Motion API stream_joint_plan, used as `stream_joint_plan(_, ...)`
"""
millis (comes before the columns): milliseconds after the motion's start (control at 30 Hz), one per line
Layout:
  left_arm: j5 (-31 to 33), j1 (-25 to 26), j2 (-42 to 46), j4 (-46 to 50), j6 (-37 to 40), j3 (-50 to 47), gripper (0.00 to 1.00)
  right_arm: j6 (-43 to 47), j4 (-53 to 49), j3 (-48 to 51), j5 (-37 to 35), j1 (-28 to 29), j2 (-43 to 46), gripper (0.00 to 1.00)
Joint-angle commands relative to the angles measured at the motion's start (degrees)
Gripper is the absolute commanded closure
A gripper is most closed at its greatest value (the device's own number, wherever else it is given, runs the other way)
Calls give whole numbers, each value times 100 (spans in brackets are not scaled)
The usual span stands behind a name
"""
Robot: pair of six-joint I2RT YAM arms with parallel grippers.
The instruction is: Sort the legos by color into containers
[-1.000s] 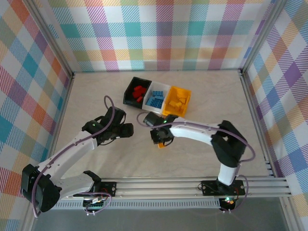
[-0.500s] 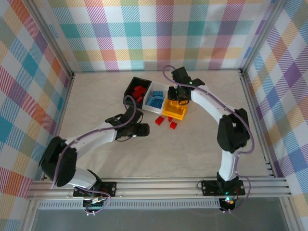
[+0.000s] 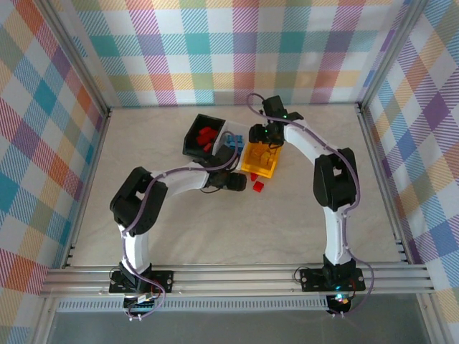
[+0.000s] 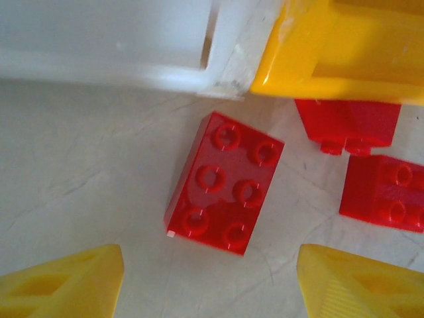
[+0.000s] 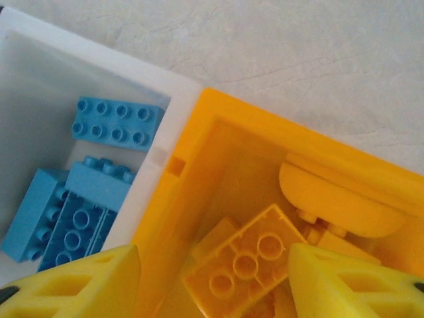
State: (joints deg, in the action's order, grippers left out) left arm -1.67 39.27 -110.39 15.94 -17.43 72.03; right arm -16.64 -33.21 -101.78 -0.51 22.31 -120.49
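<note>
Yellow fingertips spread over loose red bricks and the orange bin

Left gripper (image 4: 212,288) stands open, its two yellow fingertips (image 4: 66,285) well apart with nothing between them. Just ahead of them a six-stud red brick (image 4: 225,182) lies flat on the pale table (image 4: 86,165), studs up, touching neither finger. To its right sit two more red bricks (image 4: 384,192), one of them pressed against the wall of the yellow-orange bin (image 4: 344,46). The corner of the white bin (image 4: 132,40) meets that bin just beyond.

Right gripper (image 5: 212,285) is likewise spread wide and empty, hanging over the yellow-orange bin, where several yellow-orange bricks (image 5: 245,265) lie heaped. Wall to wall beside it, the white bin holds blue bricks (image 5: 119,122).

From above, the three bins form a slanted row toward the far middle of the table. The black bin (image 3: 192,145) is on the left with red bricks (image 3: 208,135) in it, the white one is in the middle, and the yellow-orange one is on the right. The left arm reaches in from the near left to the row's near side, where the loose red bricks lie. The right arm arches from the near right to the row's far side.
</note>
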Motion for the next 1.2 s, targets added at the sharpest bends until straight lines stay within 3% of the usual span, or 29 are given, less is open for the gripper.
stream_joint_plan(0,-41,37,-229,-109,345,339,31,-54,260,647,280,45,949,39)
stream_joint_plan(267,-110,82,-647,-65,447,660,40,-515,735,2447,493,46,2621,39)
stream_joint_plan(467,-29,156,-826,-65,374,578,49,-645,578,3260,587,105,3313,38)
stream_joint_plan(700,79,162,-855,-49,293,526,72,-782,356,4211,441,385,3926,29)
stream_joint_plan(800,156,165,-618,144,237,387,79,-830,280,4527,399,539,4087,27)
stream_joint_plan(967,376,155,62,410,232,2,80,-927,230,4933,253,791,4234,27)
stream_joint_plan(1167,679,-62,1201,895,140,-303,80,-915,330,4944,-101,1159,3692,27)
